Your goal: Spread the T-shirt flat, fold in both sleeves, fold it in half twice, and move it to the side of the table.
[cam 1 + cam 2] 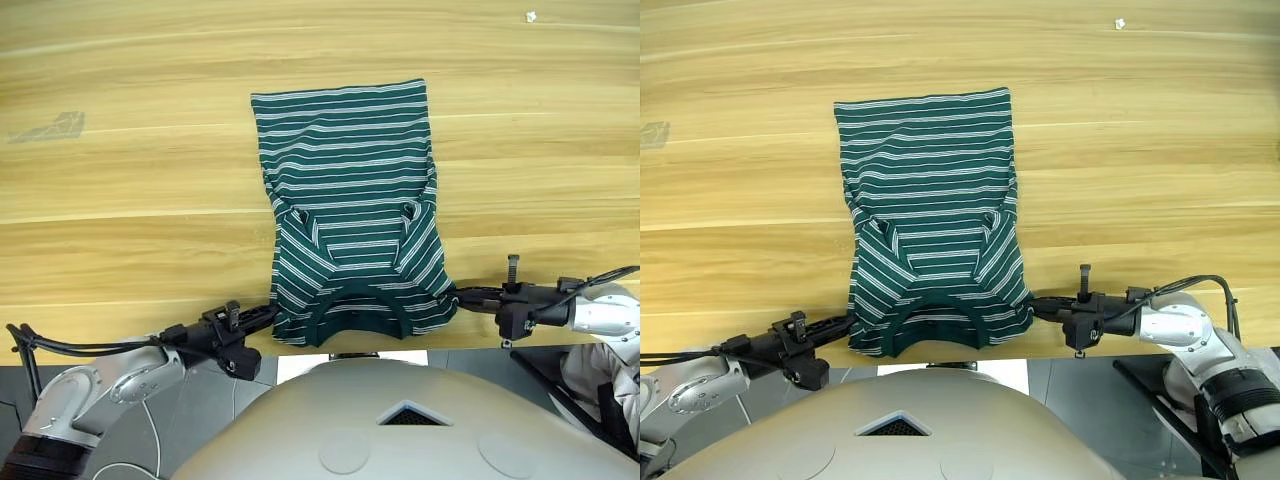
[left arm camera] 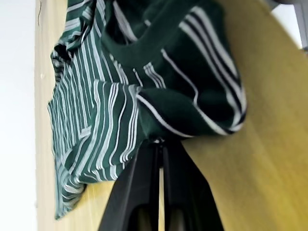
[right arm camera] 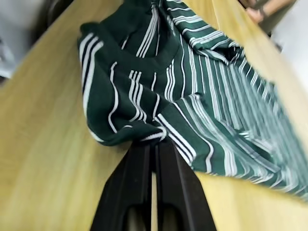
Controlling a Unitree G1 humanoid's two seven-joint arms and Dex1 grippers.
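The T-shirt point(image 1: 345, 190), sleeves folded in, is laid on the desk point(image 1: 120, 220), collar at 6 o'clock. Its shoulder corners are clamped by the left claw point(image 1: 271, 313) at 7 o'clock and the right claw point(image 1: 453, 295) at 5 o'clock, seemingly so it can be folded in half.

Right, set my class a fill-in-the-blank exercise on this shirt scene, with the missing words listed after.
1. The shirt lies on a ___ table.
2. Both its ___ are folded in over the body.
3. Its collar lies by the table's ___ edge, its hem farther off.
4. Both arms' jaws are ___ on the shirt's shoulder corners.
Missing words: wooden; sleeves; near; shut.
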